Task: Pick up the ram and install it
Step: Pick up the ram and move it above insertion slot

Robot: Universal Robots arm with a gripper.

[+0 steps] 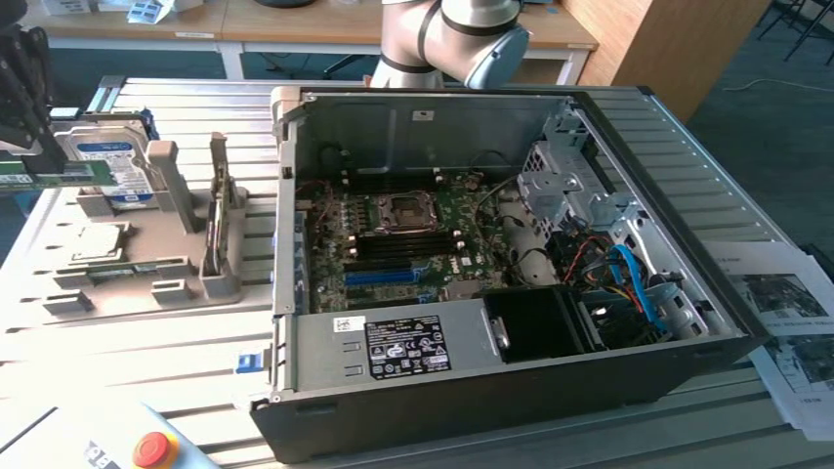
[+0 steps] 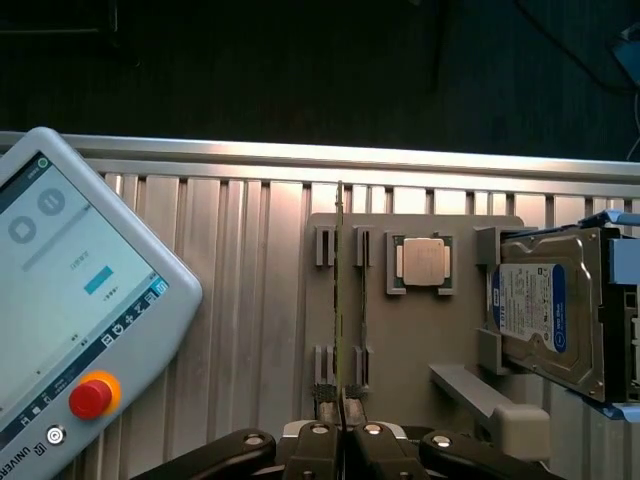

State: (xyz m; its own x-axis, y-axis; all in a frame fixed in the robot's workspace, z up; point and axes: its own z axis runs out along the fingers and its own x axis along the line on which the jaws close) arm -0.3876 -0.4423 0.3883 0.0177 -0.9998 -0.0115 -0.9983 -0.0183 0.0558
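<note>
The ram [image 1: 78, 177] is a thin green stick held level over the exterior view's left end of the grey holder [image 1: 156, 293]. My gripper [image 1: 23, 164] is shut on it, coming down from above at that view's left edge. In the wrist view the ram [image 2: 340, 290] shows edge-on as a thin line, pinched between my fingers, with the gripper [image 2: 345, 432] shut. It lines up over the holder's narrow slots [image 2: 327, 246]. The open computer case [image 1: 521, 391] lies to the exterior view's right, with the motherboard [image 1: 443, 215] and its memory slots [image 1: 391, 259] exposed.
The holder also carries a hard drive [image 2: 545, 310] with a blue-and-white label, a square silver processor [image 2: 422, 262] and an upright thin part [image 1: 217, 200]. A teach pendant [image 2: 70, 320] with a red stop button lies on the ribbed metal table. Papers [image 1: 782, 322] lie beside the case.
</note>
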